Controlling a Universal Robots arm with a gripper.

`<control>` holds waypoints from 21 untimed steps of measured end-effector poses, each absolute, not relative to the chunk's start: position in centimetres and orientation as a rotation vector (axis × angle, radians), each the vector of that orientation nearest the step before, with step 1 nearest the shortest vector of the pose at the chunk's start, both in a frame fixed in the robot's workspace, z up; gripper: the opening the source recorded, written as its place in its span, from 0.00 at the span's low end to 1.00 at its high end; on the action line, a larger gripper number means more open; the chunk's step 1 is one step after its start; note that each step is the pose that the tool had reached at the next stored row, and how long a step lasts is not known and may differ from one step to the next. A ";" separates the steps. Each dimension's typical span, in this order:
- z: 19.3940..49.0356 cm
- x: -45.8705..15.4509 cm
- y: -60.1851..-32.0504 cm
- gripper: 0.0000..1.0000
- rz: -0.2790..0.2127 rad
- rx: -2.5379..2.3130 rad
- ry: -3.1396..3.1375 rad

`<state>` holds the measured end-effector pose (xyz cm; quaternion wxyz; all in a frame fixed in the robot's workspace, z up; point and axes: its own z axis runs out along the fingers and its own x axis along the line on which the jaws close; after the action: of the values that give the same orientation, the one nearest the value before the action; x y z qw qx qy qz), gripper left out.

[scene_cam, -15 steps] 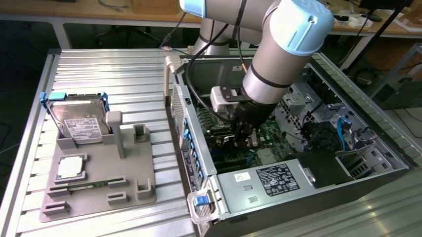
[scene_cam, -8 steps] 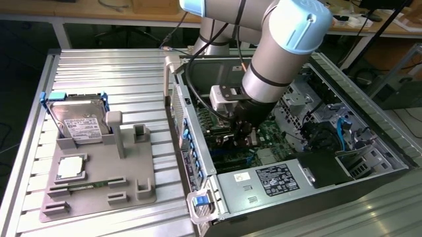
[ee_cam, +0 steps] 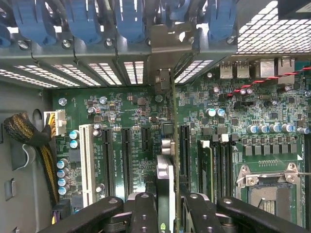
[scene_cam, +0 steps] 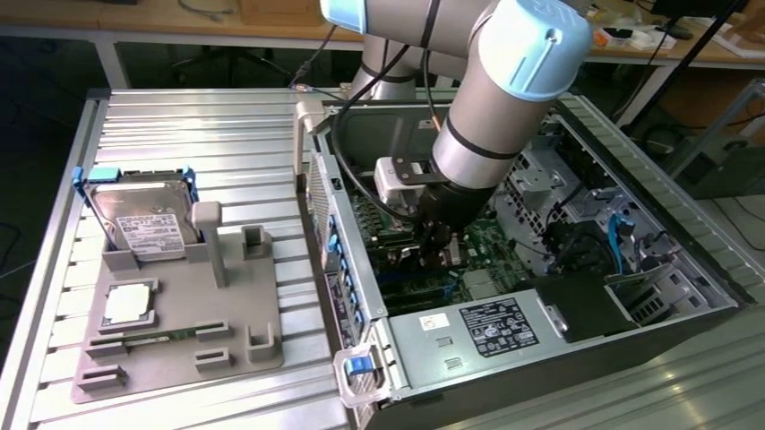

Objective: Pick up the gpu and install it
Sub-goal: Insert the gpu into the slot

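I hold the flat green gpu card with its silver end bracket [ee_cam: 171,145] edge-on in my part-closed black gripper [ee_cam: 167,206], inside the open computer case [scene_cam: 502,331] above the green motherboard [ee_cam: 136,145]. Installing step: lowering must line up its edge with the black slot [ee_cam: 184,150].

Evenly and brightly lit from overhead in the exterior view, with soft glare along the ribbed metal counter [scene_cam: 215,125] and deep shadow inside the computer case [scene_cam: 574,269]. Dimmer in the wrist view: motherboard [ee_cam: 136,141] sharp, perforated grilles [ee_cam: 272,29] blown white, black pincer [ee_cam: 165,213] fingers slightly soft.
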<state>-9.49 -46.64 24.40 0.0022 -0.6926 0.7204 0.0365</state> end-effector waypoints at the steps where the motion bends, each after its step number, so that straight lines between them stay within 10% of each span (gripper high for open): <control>1: 24.3 -9.5 -46.6 0.27 0.115 -2.173 2.260; 21: 24.1 -8.9 -46.6 0.27 0.120 -2.174 2.262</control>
<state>-8.88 -46.63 24.05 0.0009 -0.6923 0.7206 0.0381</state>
